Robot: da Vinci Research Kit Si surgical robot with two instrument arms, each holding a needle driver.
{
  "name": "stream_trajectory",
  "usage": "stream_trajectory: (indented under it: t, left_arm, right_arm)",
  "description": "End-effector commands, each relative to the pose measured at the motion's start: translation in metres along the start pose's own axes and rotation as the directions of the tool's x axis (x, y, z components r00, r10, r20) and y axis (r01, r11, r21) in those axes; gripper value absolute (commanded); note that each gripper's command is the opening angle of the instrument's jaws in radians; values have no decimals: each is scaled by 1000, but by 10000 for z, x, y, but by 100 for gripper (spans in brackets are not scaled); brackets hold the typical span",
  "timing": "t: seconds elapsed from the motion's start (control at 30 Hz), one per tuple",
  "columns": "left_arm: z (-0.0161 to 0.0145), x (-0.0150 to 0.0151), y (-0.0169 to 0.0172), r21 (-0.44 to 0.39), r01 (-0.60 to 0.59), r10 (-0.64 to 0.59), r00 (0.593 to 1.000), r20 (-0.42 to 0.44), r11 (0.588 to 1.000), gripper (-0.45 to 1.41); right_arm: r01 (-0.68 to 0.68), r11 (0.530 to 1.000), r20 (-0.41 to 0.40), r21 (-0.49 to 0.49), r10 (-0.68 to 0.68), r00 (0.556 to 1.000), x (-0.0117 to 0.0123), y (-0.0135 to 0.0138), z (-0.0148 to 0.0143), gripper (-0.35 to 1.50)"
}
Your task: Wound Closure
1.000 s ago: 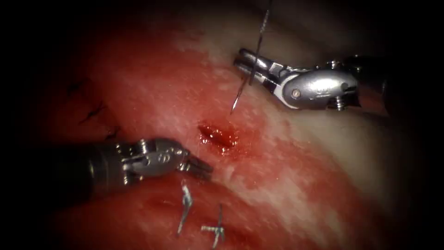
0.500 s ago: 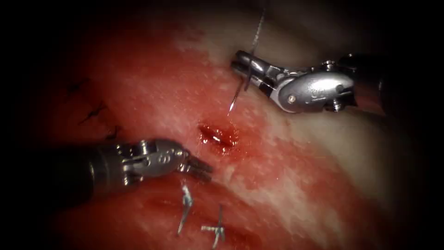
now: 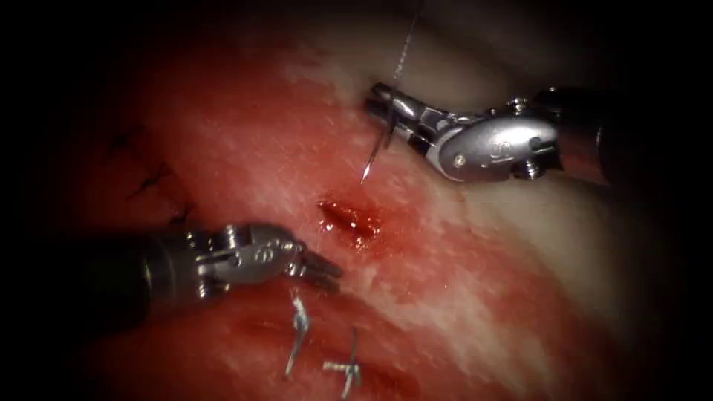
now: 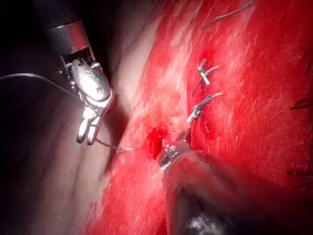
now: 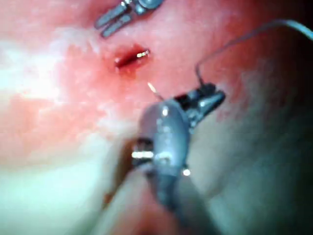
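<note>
Our right pincer [image 3: 382, 111] grips the needle [image 3: 377, 145] mid-curve, above the cut [image 3: 350, 219], free of the tissue [image 3: 460, 297]. Our left pincer [image 3: 321, 271] holds nothing, slightly parted. A loose grip could twist the needle.

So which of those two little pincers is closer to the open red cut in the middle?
Left. The left pincer lies just below and left of the cut, empty. The right pincer sits farther off, above and right, holding the needle, whose tip points down toward the cut, clear of the tissue.
</note>
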State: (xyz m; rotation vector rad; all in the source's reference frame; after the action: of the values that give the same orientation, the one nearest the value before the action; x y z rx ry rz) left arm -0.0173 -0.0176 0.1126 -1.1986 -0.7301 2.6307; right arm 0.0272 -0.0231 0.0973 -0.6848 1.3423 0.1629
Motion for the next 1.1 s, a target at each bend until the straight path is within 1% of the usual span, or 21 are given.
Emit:
stream_trajectory:
  t: [0.03, 0.3, 0.4, 0.43, 0.63, 0.67, 0.8, 0.9, 1.03, 1.1]
  left_arm:
    - [7, 0, -3, -1, -1, 1, 1000, 0, 1000, -11]
    - [6, -1, -3, -1, -1, 1, 1000, 0, 1000, -11]
    - [5, -1, -3, -2, -2, 2, 1000, 0, 1000, -11]
    - [5, -1, -2, -2, -2, 2, 1000, -1, 1000, -11]
    - [5, -1, -3, -2, -2, 2, 1000, -1, 1000, -11]
    - [5, -1, -3, -2, -2, 2, 1000, -1, 1000, -11]
    - [4, -1, -3, -3, -2, 2, 1000, -1, 1000, -11]
    - [4, -1, -3, -3, -2, 2, 1000, -1, 1000, -11]
    - [4, -2, -4, -4, -3, 3, 1000, -1, 1000, -11]
    - [4, -3, -5, -5, -3, 3, 1000, -1, 1000, -11]
  right_arm:
    - [0, 1000, -2, 3, 0, 1000, -4, -5, 7, -35]
    - [1, 1000, 0, 8, -1, 1000, -3, -6, 6, -35]
    - [29, 999, 0, 24, -29, 1000, -5, -12, 5, -35]
    - [49, 998, -15, 29, -49, 999, -6, -14, 5, -35]
    - [93, 993, -40, 66, -90, 995, -11, -24, 7, -35]
    - [112, 990, -47, 85, -109, 993, -10, -29, 8, -35]
    - [169, 980, -61, 103, -164, 985, -4, -40, 5, -35]
    - [232, 964, -71, 129, -224, 972, 2, -50, 2, -35]
    - [302, 940, -95, 156, -290, 952, 13, -65, -8, -35]
    - [320, 935, -93, 154, -308, 947, 17, -68, -12, -35]
